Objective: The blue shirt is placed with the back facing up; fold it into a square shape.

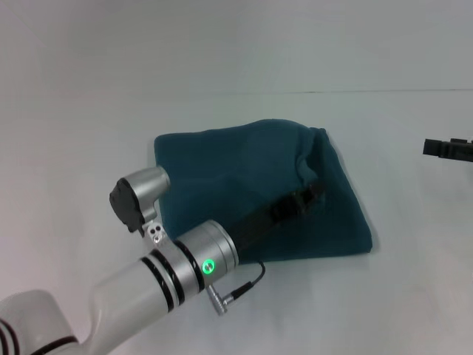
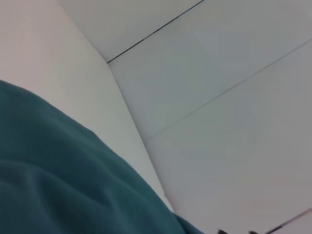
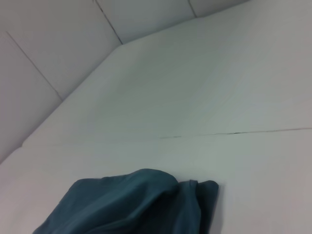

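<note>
The blue shirt (image 1: 251, 185) lies on the white table (image 1: 89, 133) as a rough square, with a raised, bunched fold at its far right corner. My left arm reaches across it from the near left. The black left gripper (image 1: 314, 192) is low over the shirt's right part, just below that bunched fold. Teal cloth of the shirt (image 2: 58, 185) fills the lower part of the left wrist view. My right gripper (image 1: 448, 148) hangs at the right edge of the head view, well clear of the shirt. The right wrist view shows the shirt's (image 3: 131, 207) bunched corner from a distance.
A thin seam (image 1: 332, 92) crosses the table behind the shirt. A cable (image 1: 244, 285) loops off the left wrist over the shirt's near edge. Bare table surrounds the shirt on all sides.
</note>
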